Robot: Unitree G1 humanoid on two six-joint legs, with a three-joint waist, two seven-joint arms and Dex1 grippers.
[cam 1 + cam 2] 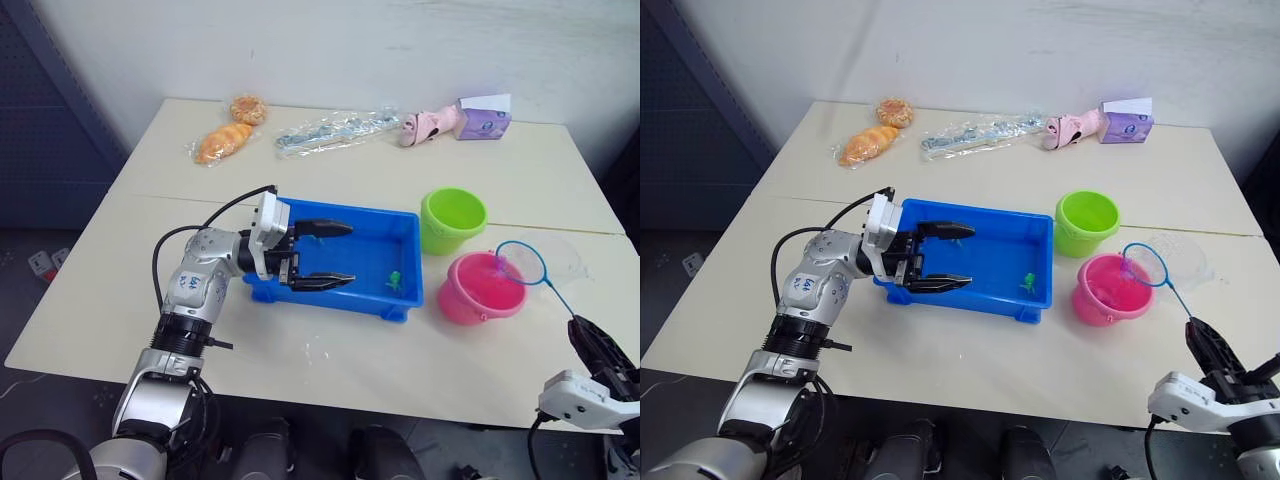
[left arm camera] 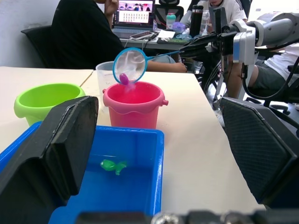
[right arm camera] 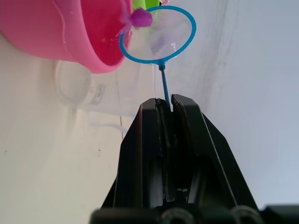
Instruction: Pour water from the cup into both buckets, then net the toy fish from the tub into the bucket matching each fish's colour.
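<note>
Holding the net [image 1: 521, 262] by its thin handle, your right end effector [image 3: 164, 108] has both fingers pinched tight on it, near the counter's [image 1: 330, 360] front right corner. You can see the hoop tilted over the pink bucket's [image 1: 480, 290] mouth, with a pink fish [image 2: 124, 78] in the mesh. Your left end effector [image 1: 325, 255] is spread wide and gripping nothing, hovering over the left end of the blue tub [image 1: 400, 245]. One green fish [image 1: 394, 281] lies in the tub near its right end. You have the green bucket [image 1: 452, 220] just behind the pink one, and the clear cup [image 1: 565, 255] stands right of the pink bucket.
</note>
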